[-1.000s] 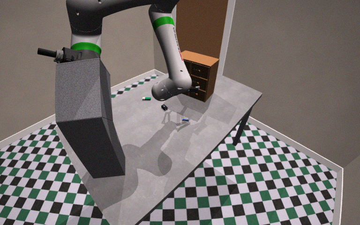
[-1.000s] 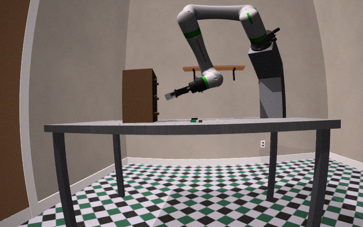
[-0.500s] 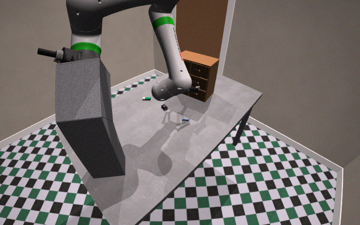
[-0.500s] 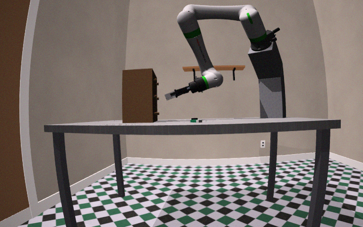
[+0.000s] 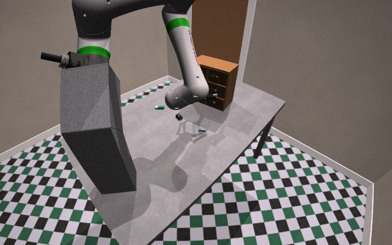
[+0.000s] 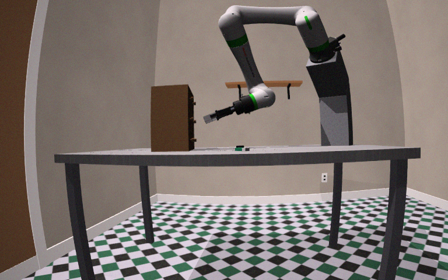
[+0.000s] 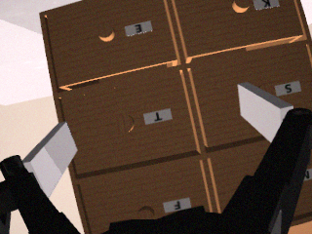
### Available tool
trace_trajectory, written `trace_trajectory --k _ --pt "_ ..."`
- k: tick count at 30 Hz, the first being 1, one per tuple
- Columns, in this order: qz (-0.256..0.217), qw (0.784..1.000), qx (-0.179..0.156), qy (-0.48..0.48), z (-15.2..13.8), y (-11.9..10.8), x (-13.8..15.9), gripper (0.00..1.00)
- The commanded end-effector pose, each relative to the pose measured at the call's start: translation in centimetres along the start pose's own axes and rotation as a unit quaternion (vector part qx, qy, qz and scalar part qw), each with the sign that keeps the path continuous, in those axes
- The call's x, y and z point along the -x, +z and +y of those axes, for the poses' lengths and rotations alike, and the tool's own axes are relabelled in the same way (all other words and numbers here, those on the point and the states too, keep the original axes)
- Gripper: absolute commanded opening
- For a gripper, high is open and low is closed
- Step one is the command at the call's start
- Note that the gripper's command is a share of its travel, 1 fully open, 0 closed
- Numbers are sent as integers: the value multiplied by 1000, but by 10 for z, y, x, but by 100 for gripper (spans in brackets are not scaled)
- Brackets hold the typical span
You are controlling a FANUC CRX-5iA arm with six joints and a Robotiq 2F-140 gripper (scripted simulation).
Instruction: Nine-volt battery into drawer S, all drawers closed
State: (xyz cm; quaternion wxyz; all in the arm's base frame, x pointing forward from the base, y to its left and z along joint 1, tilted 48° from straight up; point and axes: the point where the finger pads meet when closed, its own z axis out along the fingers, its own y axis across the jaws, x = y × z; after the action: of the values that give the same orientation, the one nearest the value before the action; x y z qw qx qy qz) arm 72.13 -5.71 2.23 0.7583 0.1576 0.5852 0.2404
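Note:
The small brown chest (image 5: 220, 82) stands at the far end of the table, with all its drawers looking pushed in. In the wrist view the chest (image 7: 175, 97) fills the frame upside down. The drawer marked S is in the middle row, beside the drawer marked T (image 7: 131, 124). My gripper (image 7: 154, 118) is open and empty. It hovers a short way in front of the chest's middle row without touching it, as the exterior view shows (image 6: 209, 118). The black nine-volt battery (image 5: 178, 116) lies on the table, in front of the chest and below my wrist.
A green and white block (image 5: 159, 107) lies left of the battery; it also shows in the exterior view (image 6: 241, 148). A small blue piece (image 5: 201, 130) lies nearer the table's front edge. The robot's grey pedestal (image 5: 92, 127) stands at the left end.

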Motion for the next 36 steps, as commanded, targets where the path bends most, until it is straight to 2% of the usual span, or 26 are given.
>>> trace_trajectory --k 1,26,36 --pt "0 1000 0 0 0 0 1 100" --pt "14 1000 0 0 0 -5 7 100" --pt "85 996 0 0 0 -20 14 100"
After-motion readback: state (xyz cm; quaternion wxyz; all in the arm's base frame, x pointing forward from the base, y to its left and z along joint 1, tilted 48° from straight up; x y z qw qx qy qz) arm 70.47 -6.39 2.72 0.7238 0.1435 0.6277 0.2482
